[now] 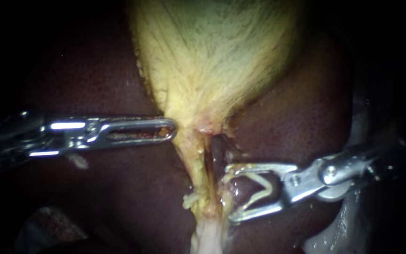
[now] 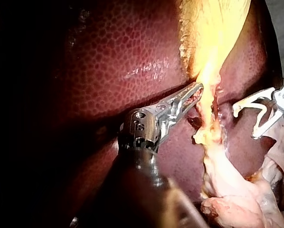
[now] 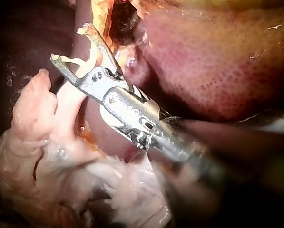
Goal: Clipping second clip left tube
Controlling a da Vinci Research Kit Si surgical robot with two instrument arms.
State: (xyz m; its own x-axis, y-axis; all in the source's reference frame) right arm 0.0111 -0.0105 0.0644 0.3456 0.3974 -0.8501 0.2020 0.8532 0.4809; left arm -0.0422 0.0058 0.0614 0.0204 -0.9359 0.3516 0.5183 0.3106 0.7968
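The right instrument (image 1: pixel 231 194), entering from the lower right of the endoscope view, holds its end effector wide, with a pale clip (image 1: pixel 271 184) seated between the two jaws. Its tips lie just right of the strands running down from the gallbladder (image 1: pixel 212 56). The left tube (image 1: pixel 193 169), the task's target, hangs at centre frame below the gallbladder's neck. A dark slit separates it from the strand beside it. From the left edge, the left instrument (image 1: pixel 167 129) reaches across the liver (image 1: pixel 95 75), its end effector narrow and closed on the edge of the gallbladder's neck.

The open jaws have not yet reached the left tube, and the neighbouring strand stands between them and it. Closing from this position would likely put the clip on the wrong strand, or bunch both strands into one bite. A pale nub (image 1: pixel 190 201) juts from the left tube lower down. It may be a clip already in place, though the view is too murky to be sure. If it is, a second clip placed too close could foul it. If the left instrument lost its grip, the tube would go slack and might slide out of the clip's mouth. The lower jaw also sits close to the liver and could scrape it on the way in.
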